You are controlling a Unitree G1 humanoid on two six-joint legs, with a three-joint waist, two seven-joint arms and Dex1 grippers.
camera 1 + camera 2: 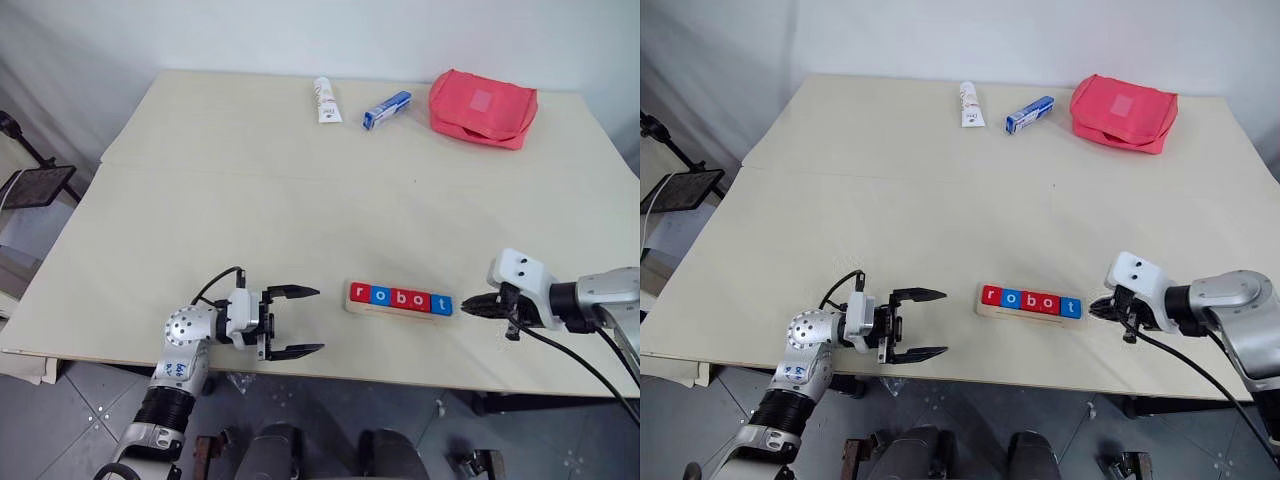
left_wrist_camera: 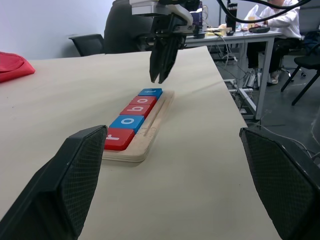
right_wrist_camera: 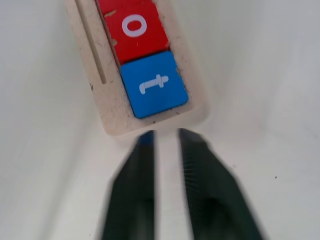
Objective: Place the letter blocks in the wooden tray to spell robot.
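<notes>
Hovering just off the wooden tray (image 1: 398,311), right gripper (image 1: 468,306) clenched and empty, left gripper (image 1: 297,321) spread wide, touching nothing

Five letter blocks (image 1: 400,298) are sitting in the pale wooden tray (image 1: 398,311), running red, blue, red, red, blue from left to right, each showing a white letter. On the cream table (image 1: 300,200), a red pouch (image 1: 483,107), a blue-and-white box (image 1: 387,109) and a white tube (image 1: 326,100) are lying at the far side.
</notes>
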